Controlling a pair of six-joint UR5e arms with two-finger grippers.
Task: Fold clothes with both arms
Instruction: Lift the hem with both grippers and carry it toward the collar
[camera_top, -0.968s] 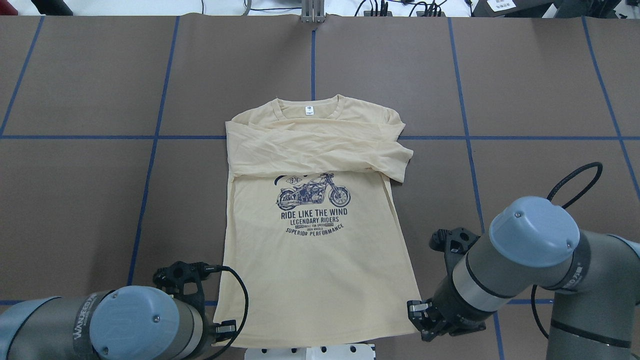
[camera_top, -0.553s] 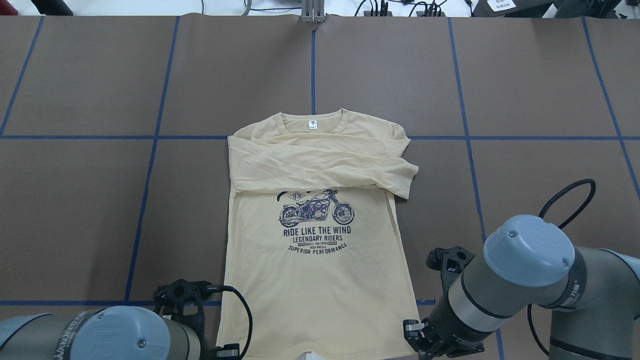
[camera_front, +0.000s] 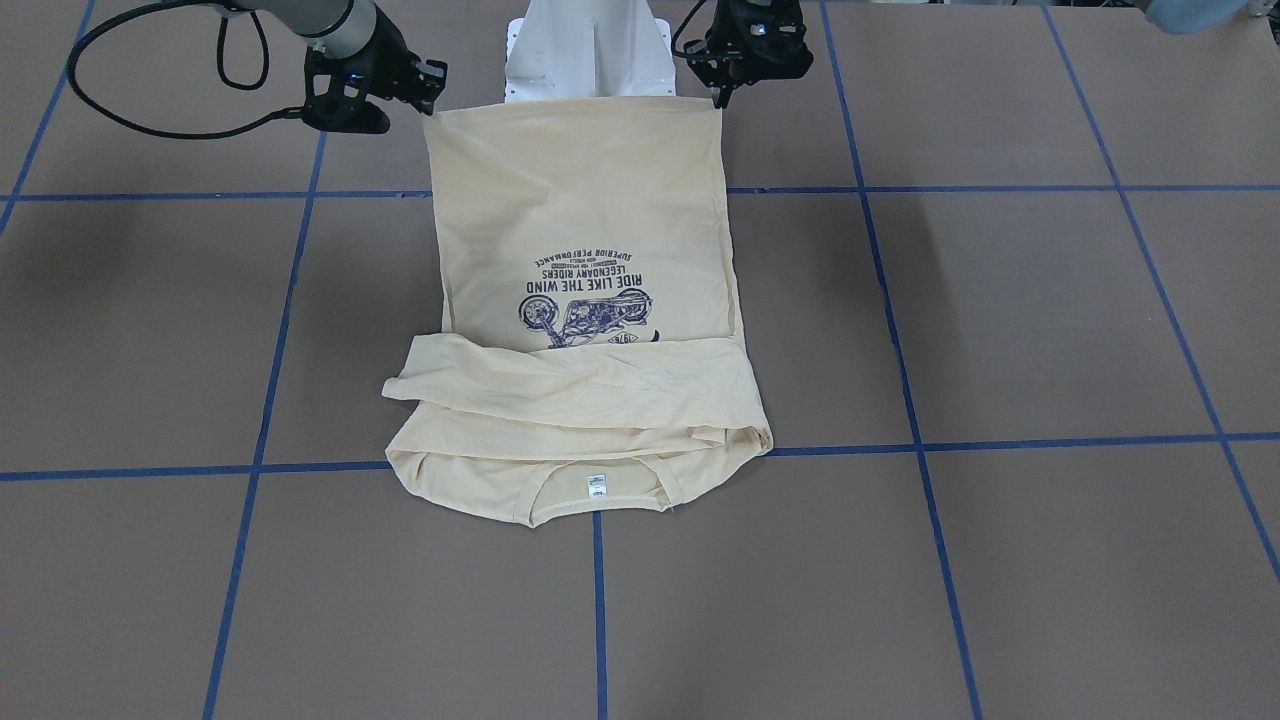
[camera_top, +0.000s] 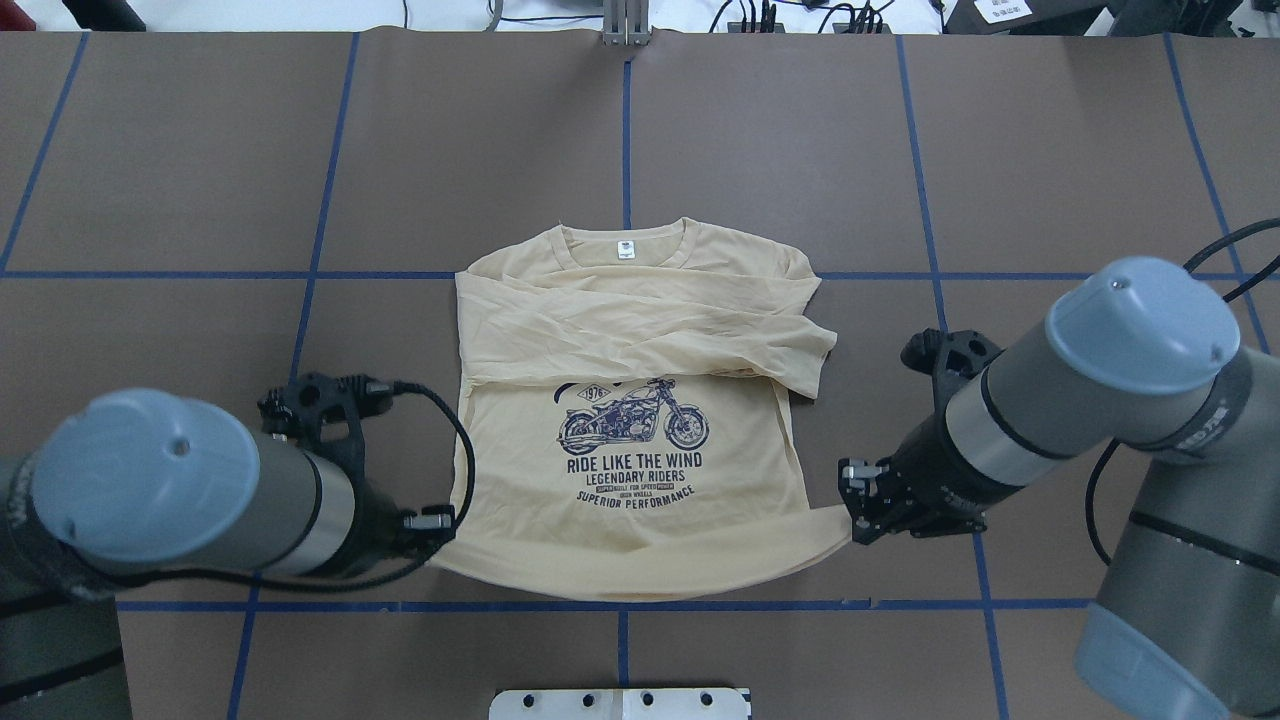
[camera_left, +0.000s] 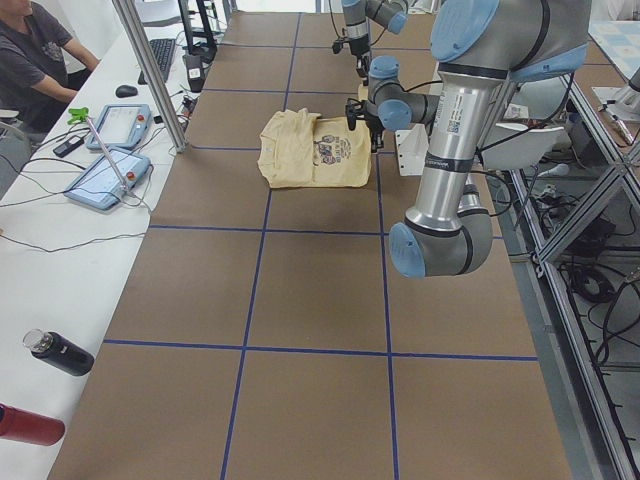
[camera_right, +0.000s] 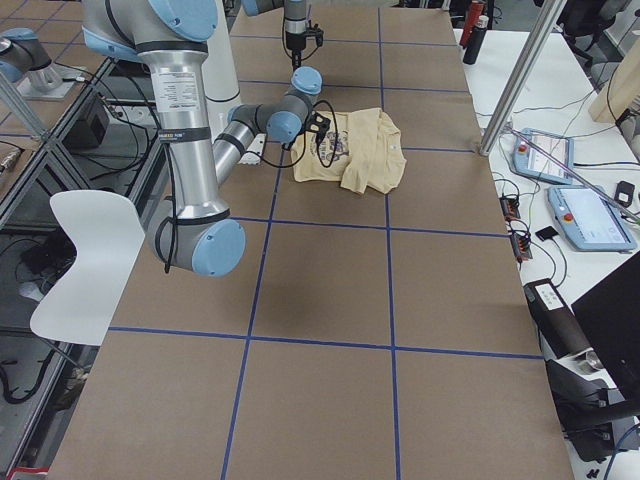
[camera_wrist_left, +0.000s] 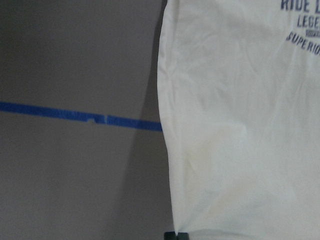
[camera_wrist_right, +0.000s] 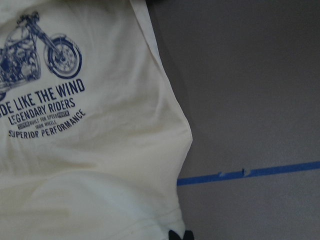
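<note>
**Both hem corners of shirt (camera_top: 640, 490) gripped**

The shirt lies print-up mid-bench (camera_top: 160, 150), sleeves folded across the chest, collar on the far side from the robot. Left gripper (camera_top: 442, 527) jaws pinch the left hem corner. Right gripper (camera_top: 848, 508) jaws pinch the right hem corner. The hem curves between them.

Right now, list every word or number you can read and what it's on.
"1976": shirt, chest badge
"RIDE LIKE THE WIND": shirt print
"LEGENDARY RIDERS": shirt print
"SUPERIOR PERFORMANCE": shirt print
Two tiny lines between these: "BUILT FOR SPEED POWER", "IRON WHEELS".
Neck label, right arm lettering: unreadable.
</note>
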